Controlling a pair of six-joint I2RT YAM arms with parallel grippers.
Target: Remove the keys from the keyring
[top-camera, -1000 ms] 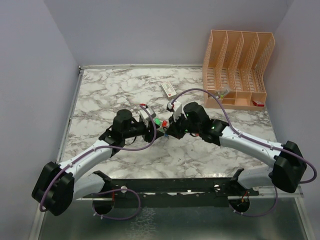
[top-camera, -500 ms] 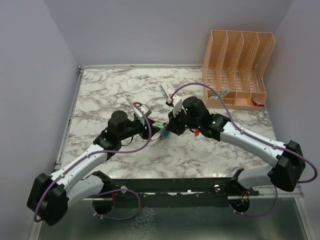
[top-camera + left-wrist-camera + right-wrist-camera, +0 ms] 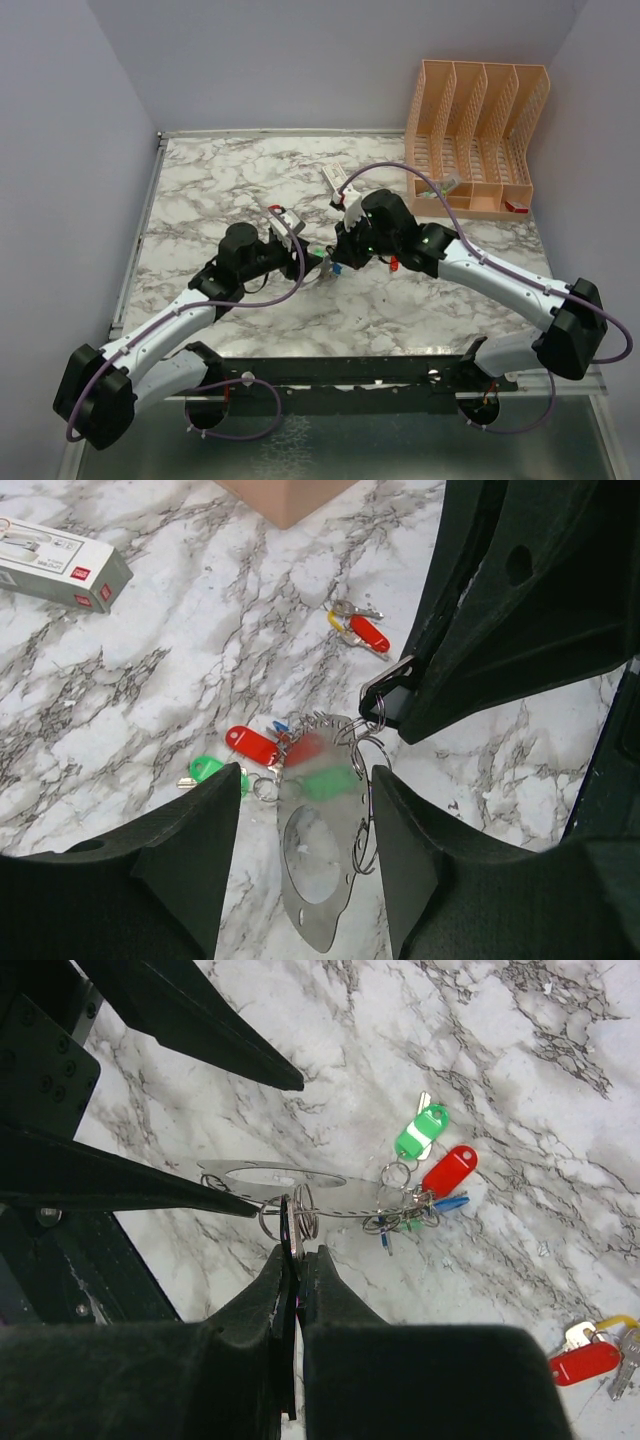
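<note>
The keyring (image 3: 320,917), a flat grey metal piece with an oval hole, is held well above the marble table (image 3: 200,190) near its middle, between the two arms. It lies in the gap of the left claw (image 3: 307,780), whose fingers (image 3: 190,860) stand apart on either side of it. In the right wrist view one finger meets the edge of the piece while the other is well clear, so no clamp on it shows. The right claw (image 3: 297,1252) comes in from the opposite side with its fingers pressed together on a small ring (image 3: 289,1222) that is threaded on the keyring's edge. The keys (image 3: 448,1171), with green, red and blue heads, hang in a bunch from the far end of the keyring; two of them are blurred in the left wrist view. A loose red key (image 3: 368,634) on a yellow ring lies apart from the bunch. A white box (image 3: 60,558) with a red mark lies further back, and an orange file rack (image 3: 478,120) stands at the table's far right corner.
</note>
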